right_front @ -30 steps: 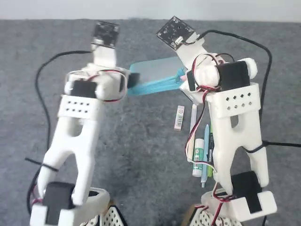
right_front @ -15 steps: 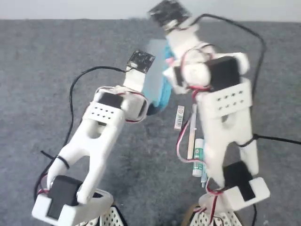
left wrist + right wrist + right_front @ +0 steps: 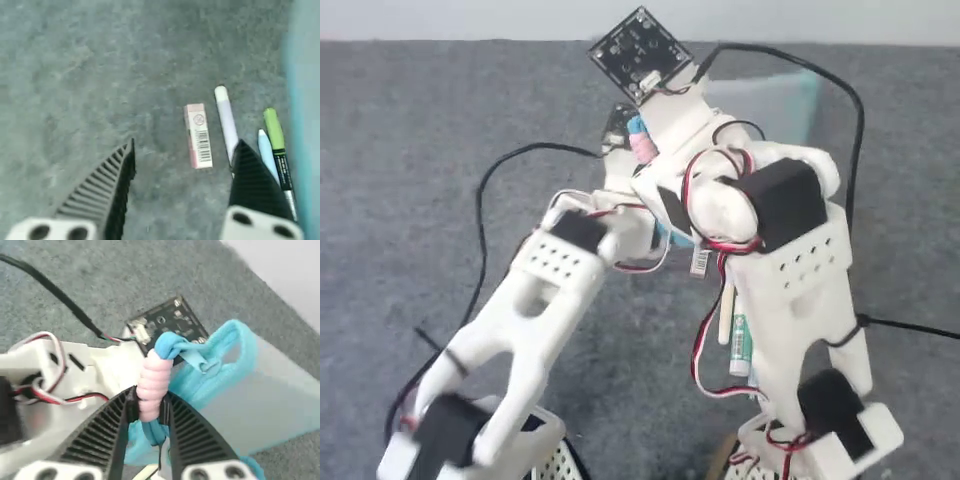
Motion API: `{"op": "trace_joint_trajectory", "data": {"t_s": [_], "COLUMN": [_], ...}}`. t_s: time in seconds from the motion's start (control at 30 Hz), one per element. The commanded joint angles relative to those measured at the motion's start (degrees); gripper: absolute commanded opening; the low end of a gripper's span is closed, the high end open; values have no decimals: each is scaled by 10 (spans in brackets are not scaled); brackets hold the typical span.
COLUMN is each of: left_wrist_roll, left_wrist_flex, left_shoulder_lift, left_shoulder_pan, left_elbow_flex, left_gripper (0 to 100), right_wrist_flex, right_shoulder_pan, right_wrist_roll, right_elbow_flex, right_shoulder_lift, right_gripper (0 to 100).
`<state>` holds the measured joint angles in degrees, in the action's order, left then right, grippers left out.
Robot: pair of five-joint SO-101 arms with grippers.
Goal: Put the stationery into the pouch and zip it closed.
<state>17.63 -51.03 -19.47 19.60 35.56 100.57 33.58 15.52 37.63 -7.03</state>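
A grey, felt-like mat (image 3: pixel 410 150) lies under the left claw (image 3: pixel 186 144) and spreads out on every side of it, its nap mottled light and dark. Beyond the right claw (image 3: pixel 149 392), past the mat's far edge, a plain pale wall (image 3: pixel 280 270) stands in 1 straight strip. Light is soft and even, with faint shadows.

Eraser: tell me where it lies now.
In the left wrist view the eraser lies on the mat, beside the white pen, below the open left pincer.
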Motion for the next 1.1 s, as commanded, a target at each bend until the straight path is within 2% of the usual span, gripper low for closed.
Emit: {"op": "trace_joint_trajectory", "data": {"t_s": [0.0,0.2,0.37,0.5,0.6,0.83,0.93,1.07], "left_wrist_roll": [14,-9,-36,-40,-90,-189,-217,-224], "left_wrist_flex": [-7,-18,-23,-22,-25,-99,-111,-109], "left_shoulder_lift": [-131,-260,-316,-345,-360,-372,-372,-371], "left_shoulder_pan": [-37,-157,-207,-285,-314,-307,-272,-203], "left_elbow_flex": [28,110,162,169,163,97,91,90], "left_gripper": [290,290,290,290,290,294,295,348], "right_wrist_flex": [22,0,-44,-44,-56,-127,-129,-124], "right_shoulder_pan": [5,6,7,2,-12,-20,-20,-19], "right_wrist_roll": [3,-3,-4,-1,0,2,3,3], "right_elbow_flex": [-2,-69,-148,-217,-269,-384,-404,-429], "right_shoulder_lift": [-27,-26,-29,-34,-47,-132,-170,-213], "right_gripper": [7,7,7,7,7,7,7,7]}}
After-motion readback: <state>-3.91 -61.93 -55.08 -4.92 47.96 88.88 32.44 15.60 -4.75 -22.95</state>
